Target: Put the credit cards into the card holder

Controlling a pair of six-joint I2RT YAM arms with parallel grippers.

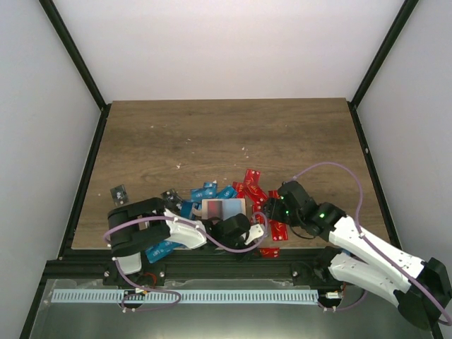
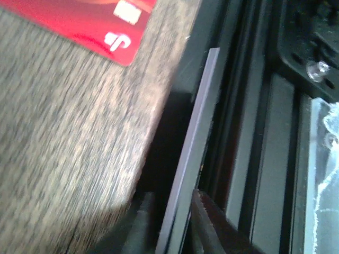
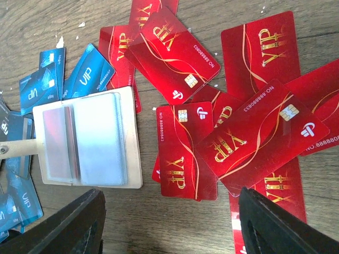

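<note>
Red cards (image 3: 175, 50) fanned right of open beige card holder (image 3: 132, 159), blue cards (image 3: 87, 74) at its left, right gripper (image 3: 172, 227) spread wide above them, left gripper (image 2: 170, 211) pinching one card (image 2: 197, 121) edge-on by table (image 2: 63, 159) edge

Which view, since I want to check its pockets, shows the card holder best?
Right wrist: the holder lies open, close and sharp, its clear pockets facing up. Top external shows it only small and blurry. Left wrist does not show it.
</note>
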